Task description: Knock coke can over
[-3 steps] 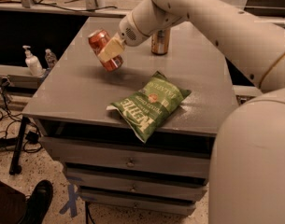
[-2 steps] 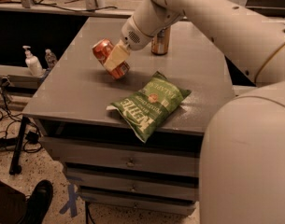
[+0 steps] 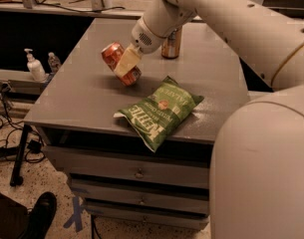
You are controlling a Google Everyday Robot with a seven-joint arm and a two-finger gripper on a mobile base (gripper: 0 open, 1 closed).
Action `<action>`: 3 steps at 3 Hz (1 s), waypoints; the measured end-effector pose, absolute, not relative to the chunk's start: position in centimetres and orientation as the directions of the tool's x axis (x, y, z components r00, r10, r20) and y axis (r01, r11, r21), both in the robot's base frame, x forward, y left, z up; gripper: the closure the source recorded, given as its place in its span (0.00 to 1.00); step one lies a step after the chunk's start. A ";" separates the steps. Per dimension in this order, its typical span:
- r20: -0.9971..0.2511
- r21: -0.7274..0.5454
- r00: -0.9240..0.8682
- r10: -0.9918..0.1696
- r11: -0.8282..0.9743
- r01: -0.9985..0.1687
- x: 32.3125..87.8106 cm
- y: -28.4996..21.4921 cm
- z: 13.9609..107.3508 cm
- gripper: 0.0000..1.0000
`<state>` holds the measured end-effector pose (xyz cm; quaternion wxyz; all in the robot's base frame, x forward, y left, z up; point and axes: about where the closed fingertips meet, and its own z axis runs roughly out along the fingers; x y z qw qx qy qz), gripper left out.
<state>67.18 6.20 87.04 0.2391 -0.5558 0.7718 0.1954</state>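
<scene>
Coke can (image 3: 111, 54) hangs steeply tilted in the gripper (image 3: 124, 66), which is clamped round its middle, lower end near the bench (image 3: 76, 98). Lower it onto its side before releasing, clear of the chip bag (image 3: 159, 111).

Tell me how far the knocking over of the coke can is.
Done: the gripper holds the coke can between its fingers. In hand: the can leans steeply, with its lower end near the table. Left: the can is not yet flat on its side, and the gripper has not let go.
</scene>
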 end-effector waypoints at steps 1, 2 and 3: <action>-0.528 0.032 -0.271 -0.805 0.300 -0.953 66.9 4.2 87.6 1.00; -0.519 0.026 -0.288 -0.805 0.322 -0.946 64.9 0.5 90.8 1.00; -0.554 -0.032 -0.280 -0.784 0.356 -0.934 65.2 -0.9 93.7 1.00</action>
